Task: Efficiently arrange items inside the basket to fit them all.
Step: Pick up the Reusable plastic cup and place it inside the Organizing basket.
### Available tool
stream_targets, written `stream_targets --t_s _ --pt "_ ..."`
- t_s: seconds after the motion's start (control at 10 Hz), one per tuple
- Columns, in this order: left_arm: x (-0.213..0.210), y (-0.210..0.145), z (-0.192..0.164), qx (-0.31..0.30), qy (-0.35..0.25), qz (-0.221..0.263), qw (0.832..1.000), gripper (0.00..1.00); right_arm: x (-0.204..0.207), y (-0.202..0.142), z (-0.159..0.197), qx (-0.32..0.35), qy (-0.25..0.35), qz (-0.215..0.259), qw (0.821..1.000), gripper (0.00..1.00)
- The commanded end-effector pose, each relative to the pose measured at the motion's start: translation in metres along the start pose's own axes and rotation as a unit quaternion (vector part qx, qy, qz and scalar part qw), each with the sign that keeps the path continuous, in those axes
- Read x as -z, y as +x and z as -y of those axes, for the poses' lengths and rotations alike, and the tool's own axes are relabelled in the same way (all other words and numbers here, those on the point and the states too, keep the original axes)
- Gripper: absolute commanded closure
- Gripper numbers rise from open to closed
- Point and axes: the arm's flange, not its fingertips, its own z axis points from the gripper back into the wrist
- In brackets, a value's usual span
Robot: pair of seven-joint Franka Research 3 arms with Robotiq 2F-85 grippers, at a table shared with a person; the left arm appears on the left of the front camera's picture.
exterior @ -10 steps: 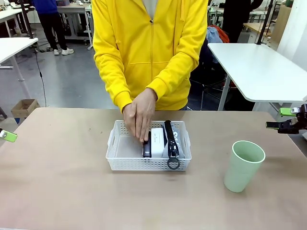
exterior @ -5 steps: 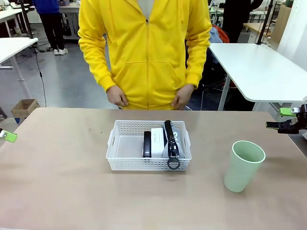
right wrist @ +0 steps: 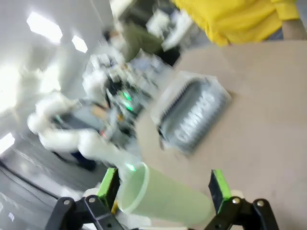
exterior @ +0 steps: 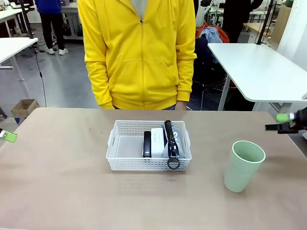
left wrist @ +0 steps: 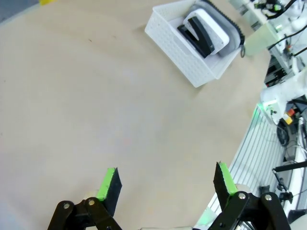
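The white perforated basket (exterior: 120, 148) stands mid-table and holds a black stapler (exterior: 147, 143), a small white box (exterior: 157, 140) and a grey pouch (exterior: 176, 140) with a black zipper and ring, packed into its right half. The basket (left wrist: 177, 50) also lies far off in the left wrist view. A pale green cup (exterior: 243, 165) stands upright on the table to the basket's right. My left gripper (left wrist: 165, 181) hovers open over bare table at the far left edge. My right gripper (right wrist: 163, 184) is open at the right edge, with the cup (right wrist: 160, 196) seen between its fingers and the basket (right wrist: 192, 115) beyond.
A person in a yellow hoodie (exterior: 139, 52) stands at the far side with arms down at the sides. The basket's left half is bare. A white table (exterior: 259, 67) stands behind on the right.
The person has pulled both hands out of the basket and dropped them to the sides. My right gripper has shifted slightly at the right edge; its view is blurred.
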Motion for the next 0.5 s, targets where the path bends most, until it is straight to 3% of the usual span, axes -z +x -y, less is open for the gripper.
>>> stream_targets --t_s 0.0,0.1,0.2,0.4 --pt "0.000 -0.002 0.002 -0.004 0.004 -0.004 1.000 0.00 0.013 -0.014 -0.008 -0.219 -0.100 -0.084 0.967 0.00" --pt "0.000 -0.002 0.002 -0.004 0.004 -0.004 1.000 0.00 0.008 -0.022 -0.009 -0.269 -0.128 -0.045 0.953 0.00" --pt "0.000 -0.002 0.002 -0.004 0.004 -0.004 1.000 0.00 0.007 -0.024 -0.008 -0.278 -0.149 -0.030 0.949 0.00" --pt "0.000 -0.002 0.002 -0.004 0.004 -0.004 1.000 0.00 0.014 -0.024 0.002 -0.288 -0.191 -0.059 0.936 0.00"
